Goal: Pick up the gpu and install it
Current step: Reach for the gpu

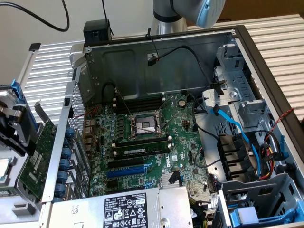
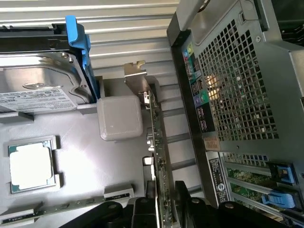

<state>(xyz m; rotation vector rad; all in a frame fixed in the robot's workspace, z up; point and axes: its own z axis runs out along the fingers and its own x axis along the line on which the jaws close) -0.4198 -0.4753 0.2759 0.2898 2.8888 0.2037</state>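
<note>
The gpu (image 1: 39, 159) is a green card with a silver end bracket (image 1: 42, 112). It stands on edge outside the case, at the exterior view's left, close to the case's rear wall (image 1: 61, 156). My black gripper (image 1: 16, 129) is open at it from the outer side. In the wrist view the gpu (image 2: 159, 137) appears edge-on, with a black finger (image 2: 151, 190) on one side of it and the other finger on the opposite side. Its bracket (image 2: 137, 76) points away from the gripper (image 2: 166, 192). I cannot tell whether the card's lower edge rests on the tray.
The open case holds the large green motherboard (image 1: 152, 142) with a blue slot (image 1: 126, 172) and black slots beside it. The power supply (image 1: 123, 211) is at the front. Outside, a grey tray (image 2: 80, 161) carries a hard drive (image 2: 38, 85), a CPU (image 2: 31, 167) and a grey block (image 2: 119, 118).
</note>
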